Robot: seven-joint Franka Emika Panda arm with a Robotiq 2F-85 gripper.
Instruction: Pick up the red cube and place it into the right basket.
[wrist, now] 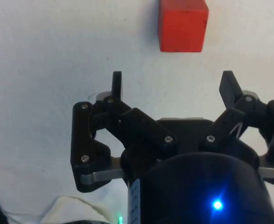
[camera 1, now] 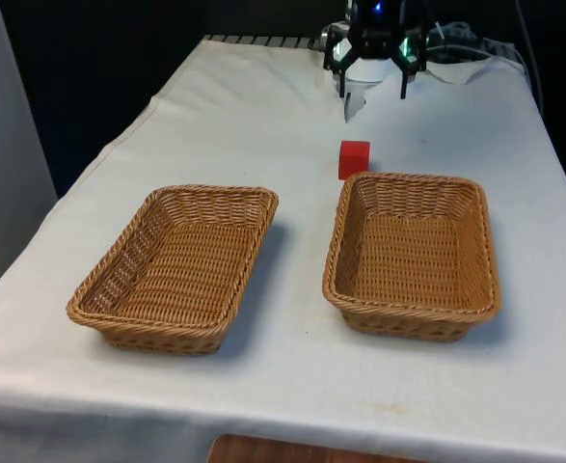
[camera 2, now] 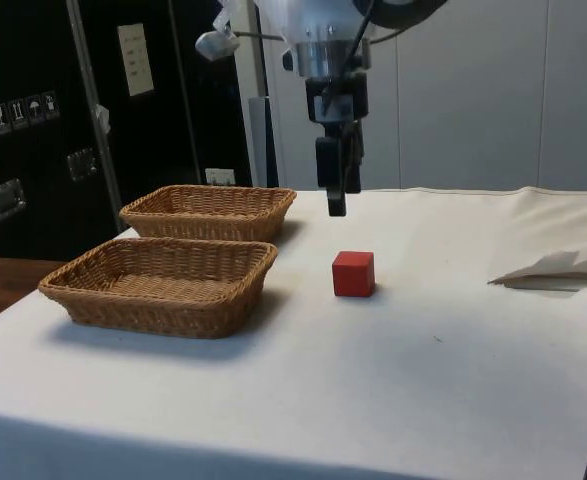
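- Nearest in the front view, two wicker baskets are sitting side by side on the cloth: the left basket on that view's left and the right basket on its right, with a strip of bare cloth between them.
- Both are lying open-side up and nothing is sitting in either one, so I am judging the drop spot ready and the cube not yet delivered.
- Just beyond the right basket's far rim, near its left corner, the cube is resting flat on the cloth; whether it is touching the rim or standing a hair clear I cannot tell from the front, though the side view is showing a gap between them.
- Farther back, I am holding my gripper above the cloth, fingers pointing straight down and spread wide with nothing between them, which the wrist view is showing plainly.
- I am judging that stance as a set-up for a straight-down grab: the cube is lying about beneath my fingertips, not yet between them, so I am needing to lower nearly straight down.
- In the side view my arm is being cut off at the top edge.
- On the far part of the table something pale and folded is lying; I cannot make out what it is.
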